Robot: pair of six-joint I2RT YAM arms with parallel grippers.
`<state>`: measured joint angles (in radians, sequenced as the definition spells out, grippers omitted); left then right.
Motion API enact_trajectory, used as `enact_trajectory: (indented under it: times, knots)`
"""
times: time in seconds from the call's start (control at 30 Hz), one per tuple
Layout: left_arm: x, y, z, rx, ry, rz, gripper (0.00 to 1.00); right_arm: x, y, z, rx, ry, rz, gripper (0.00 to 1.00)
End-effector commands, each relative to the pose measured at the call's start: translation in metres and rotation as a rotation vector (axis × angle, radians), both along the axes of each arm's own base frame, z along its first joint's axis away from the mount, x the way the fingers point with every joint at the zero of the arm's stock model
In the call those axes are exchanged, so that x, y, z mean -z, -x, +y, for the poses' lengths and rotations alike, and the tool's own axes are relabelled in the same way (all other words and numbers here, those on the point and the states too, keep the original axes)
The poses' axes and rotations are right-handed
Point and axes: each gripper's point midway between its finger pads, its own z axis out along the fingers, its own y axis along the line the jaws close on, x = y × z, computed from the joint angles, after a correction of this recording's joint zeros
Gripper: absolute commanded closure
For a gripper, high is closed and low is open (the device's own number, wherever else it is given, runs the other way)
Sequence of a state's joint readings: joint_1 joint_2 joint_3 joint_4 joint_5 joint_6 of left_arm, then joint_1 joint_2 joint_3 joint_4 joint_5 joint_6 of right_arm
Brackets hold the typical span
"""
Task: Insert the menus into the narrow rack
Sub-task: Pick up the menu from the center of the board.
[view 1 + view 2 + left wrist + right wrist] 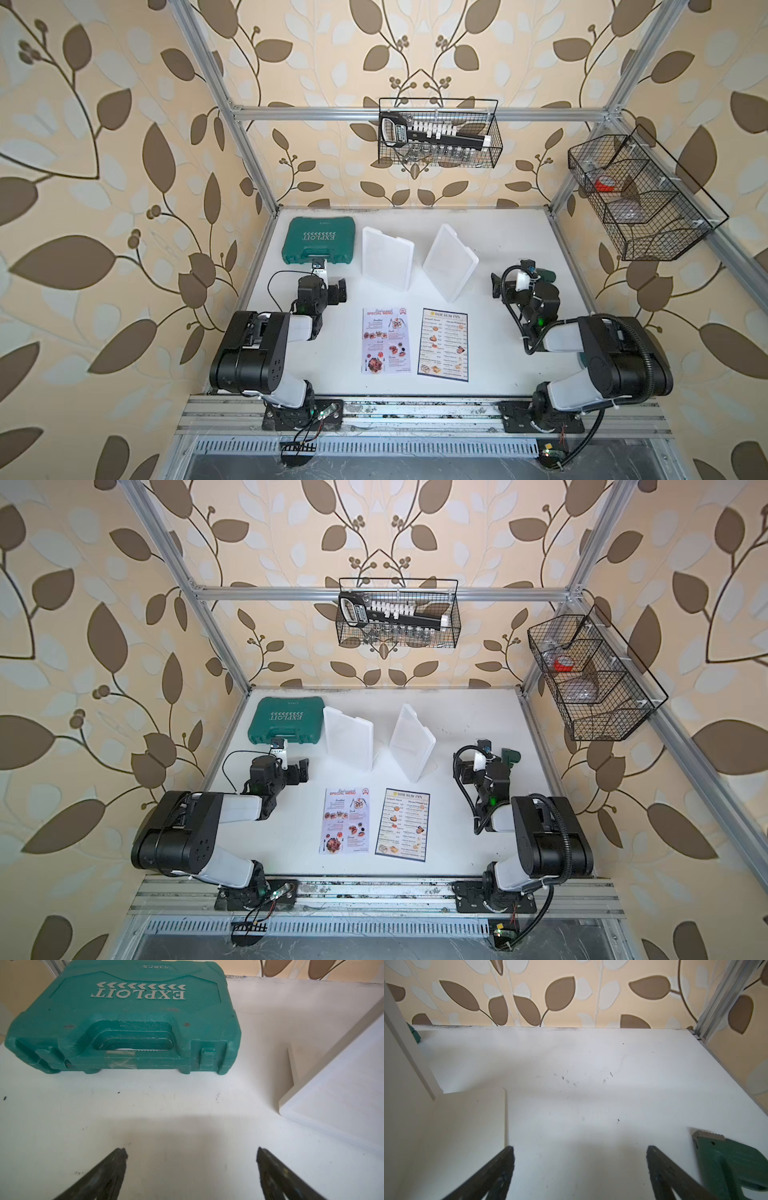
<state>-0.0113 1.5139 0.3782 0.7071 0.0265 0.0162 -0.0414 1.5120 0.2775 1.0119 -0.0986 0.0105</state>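
Two menus lie flat side by side near the table's front in both top views: the white-pink Special Menu point(385, 340) point(345, 820) and the navy-bordered Dim Sum Inn menu point(444, 345) point(403, 825). Behind them stands a white rack with two slanted upright panels point(387, 257) point(451, 262) point(348, 739); one panel shows in the left wrist view point(342, 1084) and its base in the right wrist view point(446, 1126). My left gripper point(323, 286) point(191, 1153) is open and empty left of the rack. On the rack's right, my right gripper point(518, 286) point(580, 1151) is also open and empty.
A green EXPLOIT tool case point(320, 241) point(124, 1022) lies at the back left, just ahead of the left gripper. A small green object point(733, 1163) sits beside the right gripper. Wire baskets hang on the back wall point(440, 133) and right wall point(648, 199).
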Motion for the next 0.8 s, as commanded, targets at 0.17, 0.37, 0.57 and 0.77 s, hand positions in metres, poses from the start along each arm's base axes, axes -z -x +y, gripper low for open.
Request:
enact_trajectory:
  times: [0.17, 0.37, 0.57, 0.77]
  knots:
    - [-0.0158, -0.0086, 0.0001, 0.007, 0.011, -0.047, 0.01, -0.0069, -0.0044, 0.0002, -0.003, -0.009, -0.014, 0.01]
    - [-0.0155, -0.0083, 0.0002, 0.007, 0.011, -0.046, 0.01, -0.0064, -0.0044, 0.0004, -0.003, -0.009, -0.013, 0.01]
    - [-0.0151, -0.0083, 0.0003, 0.006, 0.011, -0.045, 0.01, -0.0074, -0.0048, 0.0005, -0.004, -0.009, -0.015, 0.01]
    - [-0.0195, -0.0093, 0.0065, -0.029, 0.001, -0.054, 0.01, -0.0084, -0.0046, -0.0054, 0.038, -0.002, -0.018, 0.01]
